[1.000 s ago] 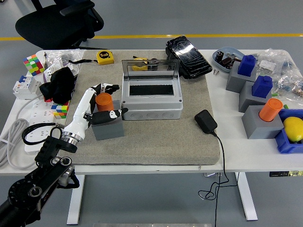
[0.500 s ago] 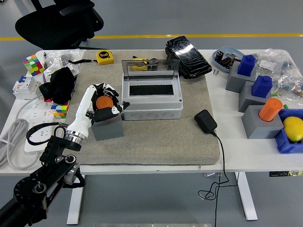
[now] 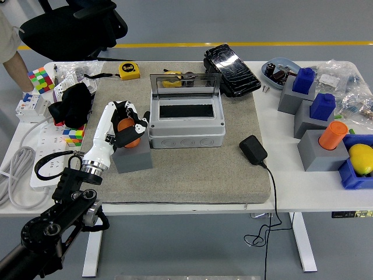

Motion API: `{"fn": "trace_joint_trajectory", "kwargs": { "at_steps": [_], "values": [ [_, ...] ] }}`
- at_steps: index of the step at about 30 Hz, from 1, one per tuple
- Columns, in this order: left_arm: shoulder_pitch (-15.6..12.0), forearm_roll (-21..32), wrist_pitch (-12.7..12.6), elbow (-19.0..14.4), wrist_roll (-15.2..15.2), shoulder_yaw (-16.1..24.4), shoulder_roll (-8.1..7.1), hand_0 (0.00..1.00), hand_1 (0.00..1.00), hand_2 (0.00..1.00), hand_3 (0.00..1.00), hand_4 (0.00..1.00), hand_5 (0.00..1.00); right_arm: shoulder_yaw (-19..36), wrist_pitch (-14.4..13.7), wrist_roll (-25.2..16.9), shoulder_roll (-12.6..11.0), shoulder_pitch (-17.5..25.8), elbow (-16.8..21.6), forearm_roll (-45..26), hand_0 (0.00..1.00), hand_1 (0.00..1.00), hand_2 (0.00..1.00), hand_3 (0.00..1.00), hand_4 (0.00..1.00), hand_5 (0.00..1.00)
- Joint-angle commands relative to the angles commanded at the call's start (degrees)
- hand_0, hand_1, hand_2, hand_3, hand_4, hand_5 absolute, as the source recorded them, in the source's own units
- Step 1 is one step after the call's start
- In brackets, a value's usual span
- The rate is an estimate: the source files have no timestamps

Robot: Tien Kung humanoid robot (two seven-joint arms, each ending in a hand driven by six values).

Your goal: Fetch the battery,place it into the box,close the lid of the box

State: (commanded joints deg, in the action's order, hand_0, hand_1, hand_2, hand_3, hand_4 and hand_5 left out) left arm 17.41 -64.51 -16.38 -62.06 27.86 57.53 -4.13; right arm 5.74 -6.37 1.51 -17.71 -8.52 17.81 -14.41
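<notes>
The battery [image 3: 129, 126] is an orange cylinder standing in a grey block [image 3: 134, 157] on the mat, just left of the grey box [image 3: 186, 133]. My left hand [image 3: 130, 125] comes up from the lower left, and its fingers wrap the cylinder from both sides, hiding most of it. The box is open, its clear lid [image 3: 185, 85] standing upright at the back over a dark slot inside. My right arm is out of the picture.
A person's arm [image 3: 13, 58] shows at the top left near a colour cube [image 3: 39, 79]. A black adapter [image 3: 253, 149] with its cable lies right of the box. Grey blocks with blue and orange pieces [image 3: 333, 135] crowd the right side; a tape measure [image 3: 129, 70] lies behind.
My left hand has closed its fingers around the orange battery. A person's arm has entered at the top left.
</notes>
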Motion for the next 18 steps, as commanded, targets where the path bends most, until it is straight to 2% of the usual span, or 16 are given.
{"fn": "trace_joint_trajectory", "kwargs": {
  "at_steps": [1, 6, 7, 18],
  "values": [
    [0.0, 0.1, -0.1, 0.0, 0.1, 0.0, 0.05, 0.151, 0.116, 0.134, 0.191, 0.586, 0.002, 0.0, 0.0, 0.0, 0.0, 0.0, 0.0, 0.0, 0.569, 0.629, 0.656, 0.552, 0.944, 0.496],
    [0.4, 1.3, -0.4, 0.4, 1.2, 0.1, 0.35, 0.151, 0.116, 0.134, 0.191, 0.586, 0.002, -0.1, 0.0, -0.1, 0.0, 0.0, 0.0, -0.2, 0.569, 0.629, 0.656, 0.552, 0.944, 0.496],
    [0.5, 1.4, -0.4, 0.5, 1.2, 0.1, 0.40, 0.094, 0.065, 0.099, 0.154, 0.623, 0.002, -0.1, 0.0, -0.1, 0.0, 0.0, 0.0, -0.2, 0.568, 0.628, 0.655, 0.552, 0.944, 0.496],
    [0.9, 1.2, -0.5, 0.9, 1.0, 0.2, 0.69, 0.087, 0.041, 0.088, 0.142, 0.649, 0.002, 0.0, -0.1, -0.3, 0.1, 0.0, 0.0, 0.0, 0.567, 0.627, 0.654, 0.552, 0.944, 0.495]
  ]
}}
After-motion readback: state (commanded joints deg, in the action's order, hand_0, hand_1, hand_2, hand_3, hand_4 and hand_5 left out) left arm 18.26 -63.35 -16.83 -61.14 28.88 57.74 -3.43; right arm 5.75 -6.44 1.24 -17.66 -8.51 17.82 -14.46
